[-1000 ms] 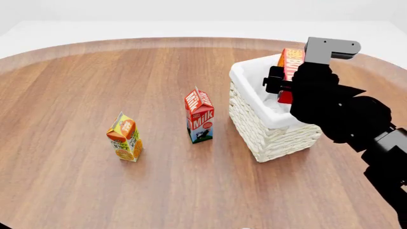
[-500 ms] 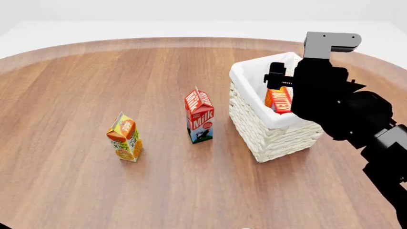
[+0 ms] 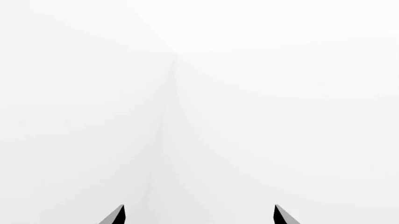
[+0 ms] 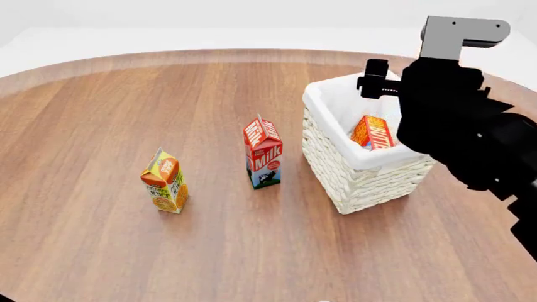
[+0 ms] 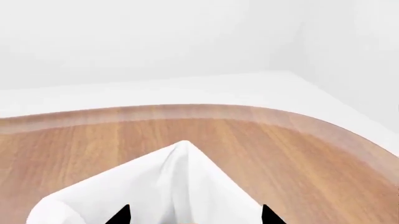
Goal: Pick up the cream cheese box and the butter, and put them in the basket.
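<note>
Butter (image 4: 373,133) lies inside the basket (image 4: 363,179), my right claw (image 4: 375,77) hangs released above, and cream cheese box unseen.

Woven wicker basket (image 4: 369,179), wood-grain table (image 4: 126,113)

One wicker basket (image 4: 361,179) stands on one round wooden counter (image 4: 126,251), and one butter box (image 4: 373,132) lies inside the basket. Two cartons stand on the counter: one milk carton (image 4: 263,153) and one orange juice carton (image 4: 165,180). One black gripper (image 4: 375,78) shows in the head view.
</note>
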`<state>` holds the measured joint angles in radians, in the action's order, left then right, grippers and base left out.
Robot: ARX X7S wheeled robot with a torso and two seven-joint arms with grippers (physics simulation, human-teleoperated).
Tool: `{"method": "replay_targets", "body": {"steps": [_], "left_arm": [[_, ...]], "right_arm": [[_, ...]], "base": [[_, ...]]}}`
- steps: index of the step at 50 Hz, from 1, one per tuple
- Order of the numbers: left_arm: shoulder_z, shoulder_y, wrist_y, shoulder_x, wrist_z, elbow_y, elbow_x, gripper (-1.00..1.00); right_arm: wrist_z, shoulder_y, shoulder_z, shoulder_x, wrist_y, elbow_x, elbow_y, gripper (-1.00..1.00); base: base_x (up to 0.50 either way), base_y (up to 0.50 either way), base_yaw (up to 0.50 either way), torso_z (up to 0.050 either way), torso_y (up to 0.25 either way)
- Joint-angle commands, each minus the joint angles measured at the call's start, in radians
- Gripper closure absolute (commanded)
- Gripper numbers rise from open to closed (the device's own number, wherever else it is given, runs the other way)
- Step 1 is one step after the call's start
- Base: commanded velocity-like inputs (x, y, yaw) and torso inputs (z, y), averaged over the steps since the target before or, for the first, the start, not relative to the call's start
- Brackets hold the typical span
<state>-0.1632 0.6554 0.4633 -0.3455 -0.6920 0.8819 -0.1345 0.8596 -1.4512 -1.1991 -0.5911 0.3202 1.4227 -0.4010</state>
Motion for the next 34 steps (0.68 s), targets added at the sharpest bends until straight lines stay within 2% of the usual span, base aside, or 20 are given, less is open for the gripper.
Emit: {"method": "replay_targets", "body": {"steps": [1,14,34], "left_arm": [[-0.004,0.002,0.012,-0.001,0.001,-0.009,-0.003,-1.0],[-0.001,0.008,-0.011,0.004,-0.004,0.022,0.008,-1.0],[-0.005,0.002,-0.002,-0.001,-0.002,0.008,0.003,-1.0]], "right_arm": [[0.089,-0.01,0.031,-0.092,-0.037,-0.02,0.209,-1.0],[0.122,-0.004,0.04,-0.138,-0.05,-0.033,0.346,-1.0],[0.247,0.042,0.057,-0.252,-0.107,-0.083,0.694,-1.0]], "base": [[0.0,0.0,0.0,0.0,0.0],[0.0,0.0,0.0,0.0,0.0],[0.0,0.0,0.0,0.0,0.0]]}}
